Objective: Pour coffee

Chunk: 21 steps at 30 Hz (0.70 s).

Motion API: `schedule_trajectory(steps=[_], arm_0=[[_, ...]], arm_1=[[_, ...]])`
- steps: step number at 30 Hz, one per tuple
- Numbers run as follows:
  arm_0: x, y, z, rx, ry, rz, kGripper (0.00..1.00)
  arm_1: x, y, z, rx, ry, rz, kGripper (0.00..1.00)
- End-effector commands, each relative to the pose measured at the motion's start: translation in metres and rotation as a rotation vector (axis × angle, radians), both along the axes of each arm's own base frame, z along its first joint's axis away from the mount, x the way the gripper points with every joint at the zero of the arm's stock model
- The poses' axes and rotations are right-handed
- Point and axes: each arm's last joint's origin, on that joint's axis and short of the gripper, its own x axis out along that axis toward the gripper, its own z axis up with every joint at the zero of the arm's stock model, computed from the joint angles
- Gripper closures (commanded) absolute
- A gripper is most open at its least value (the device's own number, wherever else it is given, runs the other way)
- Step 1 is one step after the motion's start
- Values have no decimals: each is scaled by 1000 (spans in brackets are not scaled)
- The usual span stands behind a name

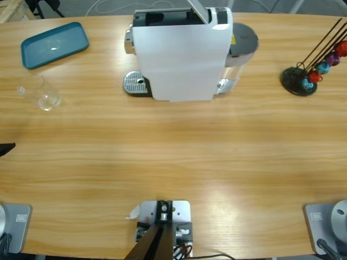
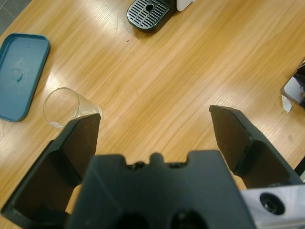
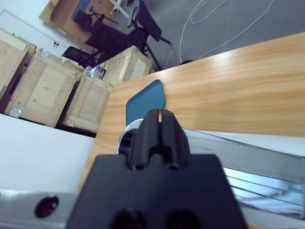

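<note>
Left gripper [image 2: 155, 131]: I see jaws spread wide, holding nothing.
Right gripper [image 3: 161, 125]: jaws pressed together, empty.
Glass [image 2: 66, 107]: on the bench just ahead-left of my left jaws, upright, nearer the left arm.
Coffee: none visible yet.

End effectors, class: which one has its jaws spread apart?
The left end effector: its jaws stand wide apart, whereas the right end effector has them pressed together.

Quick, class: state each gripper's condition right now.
Left gripper: open, holding nothing.
Right gripper: shut, holding nothing.
</note>
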Motion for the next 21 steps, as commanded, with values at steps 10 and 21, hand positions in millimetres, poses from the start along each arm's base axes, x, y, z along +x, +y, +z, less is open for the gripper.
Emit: schedule_trajectory(steps=[10,21], arm_0=[[3,-1,-11,37,15,29,0],[4,-2,-11,41,16,34,0]], arm_1=[[3,56,-147,-282,265,131,1000],[3,49,-179,-450,347,84,1000]])
